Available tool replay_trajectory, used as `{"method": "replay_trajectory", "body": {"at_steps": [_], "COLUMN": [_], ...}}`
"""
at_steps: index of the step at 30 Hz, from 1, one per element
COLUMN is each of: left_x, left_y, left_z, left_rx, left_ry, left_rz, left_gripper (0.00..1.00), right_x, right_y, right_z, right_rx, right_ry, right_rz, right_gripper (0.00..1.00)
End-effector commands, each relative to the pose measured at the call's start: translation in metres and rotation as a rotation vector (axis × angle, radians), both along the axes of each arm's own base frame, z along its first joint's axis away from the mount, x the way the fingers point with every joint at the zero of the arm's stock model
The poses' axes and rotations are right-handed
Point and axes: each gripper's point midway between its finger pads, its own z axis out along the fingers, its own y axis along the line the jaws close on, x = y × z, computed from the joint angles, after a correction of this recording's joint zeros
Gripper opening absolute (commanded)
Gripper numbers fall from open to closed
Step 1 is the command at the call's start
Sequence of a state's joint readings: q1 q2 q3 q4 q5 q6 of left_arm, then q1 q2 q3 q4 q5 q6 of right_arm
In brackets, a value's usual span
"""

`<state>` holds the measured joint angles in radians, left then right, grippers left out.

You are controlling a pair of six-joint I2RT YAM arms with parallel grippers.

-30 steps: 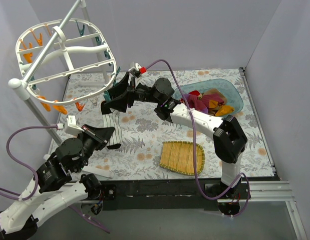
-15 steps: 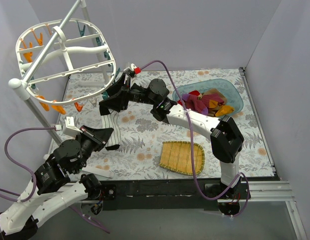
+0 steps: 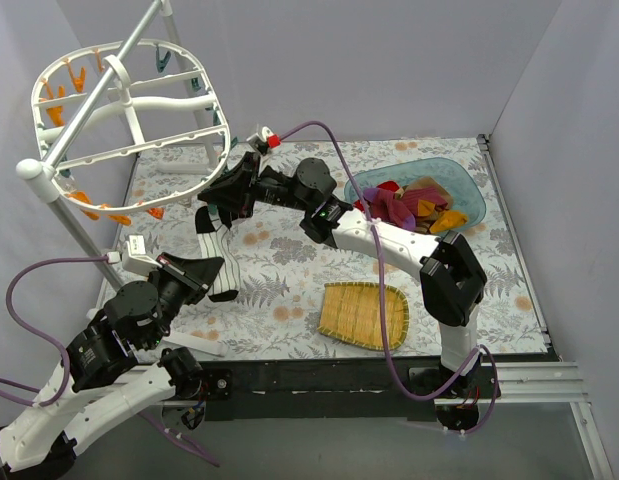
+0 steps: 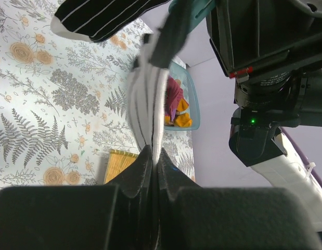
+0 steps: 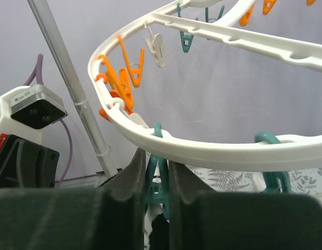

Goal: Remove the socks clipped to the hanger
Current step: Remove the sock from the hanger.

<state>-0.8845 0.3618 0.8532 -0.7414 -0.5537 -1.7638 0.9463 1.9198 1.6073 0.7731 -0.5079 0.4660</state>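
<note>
Between the near-closed jaws of my right gripper (image 5: 156,162) sits a teal clip (image 5: 155,190) under the hanger (image 5: 213,152). Below, my left gripper (image 4: 154,156) pinches the striped sock (image 4: 146,99). Unclipping is in hand, I judge. Next: squeeze clip, draw sock down.

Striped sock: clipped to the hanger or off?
Clipped. The striped sock hangs from a teal clip on the hanger; left pincer grips its lower part.

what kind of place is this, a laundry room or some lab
Most likely a robot lab test cell: two robot arms bolted at the edge of a floral table, plain grey walls boxing it in, and a white clip hanger.
</note>
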Motion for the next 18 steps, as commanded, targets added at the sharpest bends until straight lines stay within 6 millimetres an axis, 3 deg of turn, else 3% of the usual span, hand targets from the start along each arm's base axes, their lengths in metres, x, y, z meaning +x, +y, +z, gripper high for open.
{"method": "replay_trajectory", "body": {"at_steps": [1,15,18], "left_x": [0.0,0.004,0.004], "left_y": [0.006,0.004,0.002], "left_z": [0.001,-0.011,-0.013], "left_rx": [0.001,0.02,0.023], "left_ry": [0.001,0.021,0.025], "left_rz": [0.02,0.032,0.029], "left_gripper": [0.0,0.0,0.0], "right_x": [-0.009,-0.014,-0.017], "right_y": [-0.008,-0.004,-0.003], "right_z": [0.036,0.038,0.038], "right_rx": [0.058,0.028,0.024], "right_ry": [-0.056,-0.086,-0.092], "right_rz": [-0.029,-0.057,-0.063], "right_gripper": [0.03,0.01,0.1]}}
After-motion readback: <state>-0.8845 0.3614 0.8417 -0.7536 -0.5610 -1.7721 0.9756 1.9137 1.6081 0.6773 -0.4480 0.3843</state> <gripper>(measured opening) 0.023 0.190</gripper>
